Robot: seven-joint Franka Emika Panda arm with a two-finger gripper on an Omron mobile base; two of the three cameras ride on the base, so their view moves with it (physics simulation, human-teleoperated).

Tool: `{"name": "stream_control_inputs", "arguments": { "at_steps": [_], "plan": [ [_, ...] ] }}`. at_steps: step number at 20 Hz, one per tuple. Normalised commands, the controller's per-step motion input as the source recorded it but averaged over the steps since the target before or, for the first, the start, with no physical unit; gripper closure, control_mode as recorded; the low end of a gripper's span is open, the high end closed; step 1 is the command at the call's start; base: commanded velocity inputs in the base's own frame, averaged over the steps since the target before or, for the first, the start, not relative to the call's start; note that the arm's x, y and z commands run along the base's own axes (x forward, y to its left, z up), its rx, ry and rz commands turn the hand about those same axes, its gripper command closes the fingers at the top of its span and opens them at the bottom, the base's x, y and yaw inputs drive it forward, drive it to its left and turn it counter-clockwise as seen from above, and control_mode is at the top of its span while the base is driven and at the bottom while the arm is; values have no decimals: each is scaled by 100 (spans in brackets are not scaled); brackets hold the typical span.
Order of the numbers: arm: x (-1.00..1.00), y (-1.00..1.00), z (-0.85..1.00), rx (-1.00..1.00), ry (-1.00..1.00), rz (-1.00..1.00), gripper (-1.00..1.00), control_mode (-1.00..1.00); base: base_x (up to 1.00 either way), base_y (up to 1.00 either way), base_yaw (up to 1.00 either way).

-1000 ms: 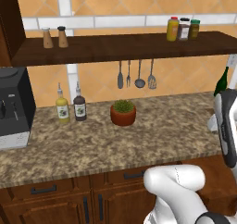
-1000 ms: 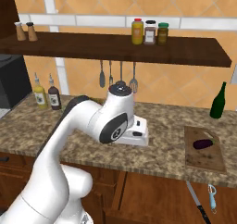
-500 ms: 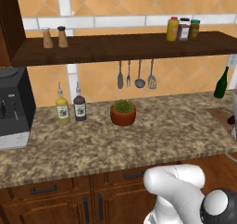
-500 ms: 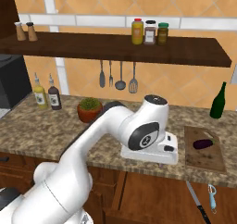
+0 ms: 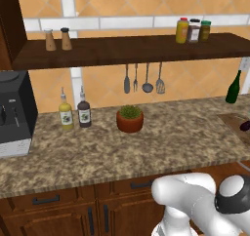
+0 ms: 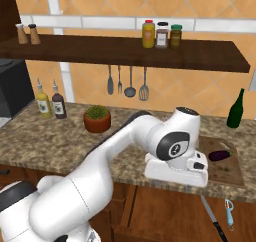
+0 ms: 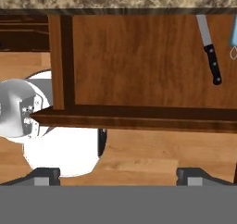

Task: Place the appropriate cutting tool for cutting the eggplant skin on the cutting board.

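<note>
Below the bench front an open drawer (image 6: 200, 221) holds the peeler (image 6: 229, 212) beside a knife (image 7: 209, 49), so I'm keeping my empty gripper (image 7: 118, 174) spread wide and lining up on that peeler's handle, not the knife.

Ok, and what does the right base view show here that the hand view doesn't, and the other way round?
Right base view's own: the eggplant lying on the cutting board, the green bottle behind it, the plant pot, and the utensils hanging under the shelf. Hand view's own: the pincer, fingertips wide apart and holding nothing, with wooden floor ahead. Shared: the black-handled knife and the pale blue peeler, side by side below the speckled countertop.
</note>
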Motion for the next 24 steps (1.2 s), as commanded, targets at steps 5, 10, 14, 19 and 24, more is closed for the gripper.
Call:
{"name": "stream_control_inputs", "arguments": {
  "at_steps": [5,10,14,19,24],
  "plan": [
    [-5,-10,-39,0,8,-2,-100,-100,0,0,0],
    [0,-16,-46,0,11,-3,-100,-100,0,0,0],
    [0,-27,-64,0,3,-7,-100,-100,0,0,0],
    [0,-37,-65,-2,-8,-5,-100,-100,0,0,0],
    [16,-46,-47,-1,-1,-1,-100,-100,0,0,0]
  ]
}}
